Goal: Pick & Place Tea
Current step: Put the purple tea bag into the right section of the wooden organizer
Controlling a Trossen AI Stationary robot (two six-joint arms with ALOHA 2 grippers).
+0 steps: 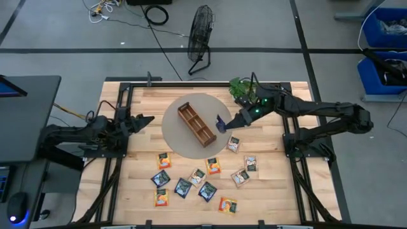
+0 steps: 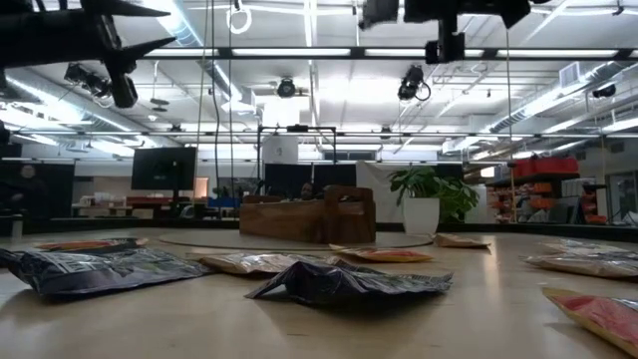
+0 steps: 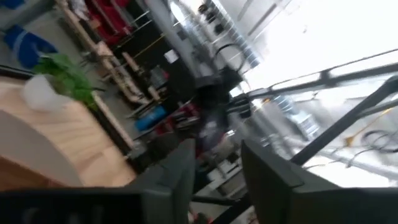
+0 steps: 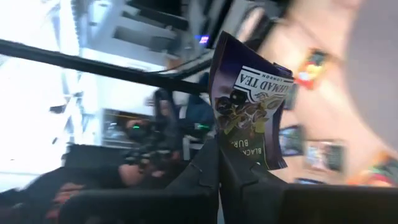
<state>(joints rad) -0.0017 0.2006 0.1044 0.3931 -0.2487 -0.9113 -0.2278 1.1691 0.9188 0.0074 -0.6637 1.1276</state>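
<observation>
Seen from overhead: right gripper (image 1: 225, 124) clenched on a dark blue-purple square tea sachet (image 1: 220, 123), held above the table just beside the near-right end of the brown three-compartment wooden tray (image 1: 196, 124) on the round pale grey mat (image 1: 175, 130). Pinched by its lower edge between the fingers (image 4: 208, 163) in the wrist view, the sachet (image 4: 249, 106) upright and crumpled. Left gripper (image 1: 145, 120) moving above the table's left side, fingers (image 3: 180, 171) parted. Scattered across the light wooden tabletop (image 1: 267, 191) in front of the mat: the remaining orange, teal and beige sachets (image 1: 194, 181). Behind the right arm, a small green plant (image 1: 240, 87).
</observation>
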